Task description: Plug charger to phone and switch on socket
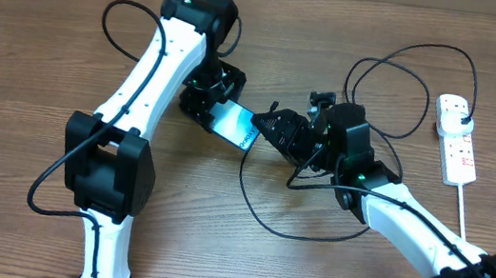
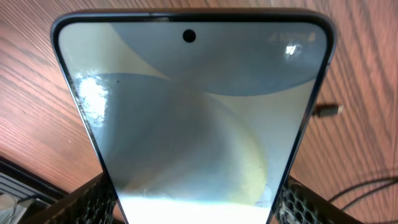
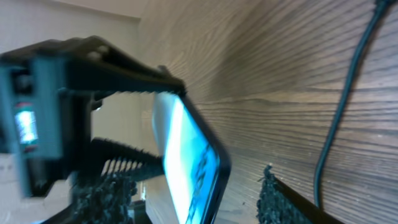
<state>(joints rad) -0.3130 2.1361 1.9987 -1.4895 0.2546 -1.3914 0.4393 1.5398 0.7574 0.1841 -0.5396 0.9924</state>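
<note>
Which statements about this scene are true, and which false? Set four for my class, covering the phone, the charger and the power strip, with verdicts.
1. The left gripper holds the slim black-edged smartphone. True.
2. The thin black charger cable is plugged into the smartphone. False: its connector tip lies on the wooden table beside the phone.
3. The white oblong power strip lies between the two arms. False: it lies at the table's right side, apart from the phone.
4. A black plug sits in the power strip. True.
</note>
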